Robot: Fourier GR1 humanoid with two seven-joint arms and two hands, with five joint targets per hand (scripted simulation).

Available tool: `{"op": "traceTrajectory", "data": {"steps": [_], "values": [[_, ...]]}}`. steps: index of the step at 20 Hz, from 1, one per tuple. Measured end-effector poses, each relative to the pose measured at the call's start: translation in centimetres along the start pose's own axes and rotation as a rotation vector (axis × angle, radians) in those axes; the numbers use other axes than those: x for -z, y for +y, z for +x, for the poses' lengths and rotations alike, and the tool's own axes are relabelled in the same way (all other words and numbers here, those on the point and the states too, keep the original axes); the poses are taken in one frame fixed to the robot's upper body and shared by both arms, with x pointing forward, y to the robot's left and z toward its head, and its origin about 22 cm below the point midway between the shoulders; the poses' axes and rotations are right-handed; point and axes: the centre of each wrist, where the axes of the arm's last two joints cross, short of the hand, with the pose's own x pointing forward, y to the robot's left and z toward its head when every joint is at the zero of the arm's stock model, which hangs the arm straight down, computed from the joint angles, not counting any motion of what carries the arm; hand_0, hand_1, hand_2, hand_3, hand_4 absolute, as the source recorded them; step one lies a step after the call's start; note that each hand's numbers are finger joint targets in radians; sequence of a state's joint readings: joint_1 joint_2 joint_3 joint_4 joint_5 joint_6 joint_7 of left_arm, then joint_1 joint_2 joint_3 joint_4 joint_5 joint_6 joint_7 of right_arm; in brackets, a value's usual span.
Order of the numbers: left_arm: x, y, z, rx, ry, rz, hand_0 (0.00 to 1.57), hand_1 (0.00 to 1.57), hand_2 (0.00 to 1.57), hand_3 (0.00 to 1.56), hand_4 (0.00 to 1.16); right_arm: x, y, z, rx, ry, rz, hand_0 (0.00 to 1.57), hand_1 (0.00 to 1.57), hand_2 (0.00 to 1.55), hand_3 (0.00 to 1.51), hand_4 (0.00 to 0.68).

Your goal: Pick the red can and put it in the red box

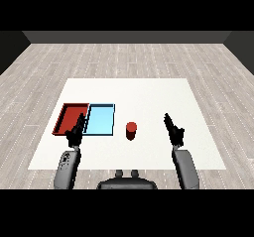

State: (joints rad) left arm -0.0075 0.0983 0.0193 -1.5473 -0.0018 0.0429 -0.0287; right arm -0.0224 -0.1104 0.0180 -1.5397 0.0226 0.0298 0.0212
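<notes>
The red can (pixel 131 130) stands upright on the white table (pixel 149 94), just right of the light blue tray (pixel 100 120). The red tray (pixel 68 113) lies at the left, side by side with the blue one. My right hand (pixel 174 129) hovers to the right of the can, apart from it, fingers straight and pointing forward, holding nothing. My left hand (pixel 76 132) is over the near edge of the red tray, fingers relaxed, also holding nothing.
Both grey forearms come in from the lower corners. The table's near edge runs just behind my wrists. Wooden floor surrounds the table.
</notes>
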Motion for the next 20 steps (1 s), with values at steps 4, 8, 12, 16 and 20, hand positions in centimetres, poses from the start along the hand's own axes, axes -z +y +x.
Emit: {"op": "traceTrajectory", "data": {"steps": [4, 8, 12, 16, 20], "values": [[0.0, -0.2, 0.1, -0.002, -0.006, -0.025, 0.0, 0.0, 0.0, 0.0, 0.0, -1.9, -0.4, 0.0, 0.015, -0.018, -0.022, 0.0, 0.0, 0.0, 0.0, 0.0], [0.6, -1.2, 2.0, -0.051, -0.162, -0.055, 0.0, 0.0, 0.0, 0.0, 0.0, -3.7, -0.8, 1.6, 0.066, -0.158, -0.03, 0.0, 0.0, 0.0, 0.0, 0.0], [0.2, -1.3, 2.4, -0.098, -0.345, -0.063, 0.0, 0.0, 0.0, 0.0, 0.0, -4.8, -1.0, 1.4, 0.114, -0.3, -0.012, 0.0, 0.0, 0.0, 0.0, 0.0], [-0.2, -0.7, 1.5, -0.119, -0.423, -0.065, 0.0, 0.0, 0.0, 0.0, 0.0, -6.1, -1.3, 0.8, 0.13, -0.36, -0.002, 0.0, 0.0, 0.0, 0.0, 0.0], [-0.1, -0.7, 0.9, -0.14, -0.449, -0.066, 0.0, 0.0, 0.0, 0.0, 0.0, -6.7, -1.8, 0.6, 0.132, -0.383, 0.001, 0.0, 0.0, 0.0, 0.0, 0.0]]}}
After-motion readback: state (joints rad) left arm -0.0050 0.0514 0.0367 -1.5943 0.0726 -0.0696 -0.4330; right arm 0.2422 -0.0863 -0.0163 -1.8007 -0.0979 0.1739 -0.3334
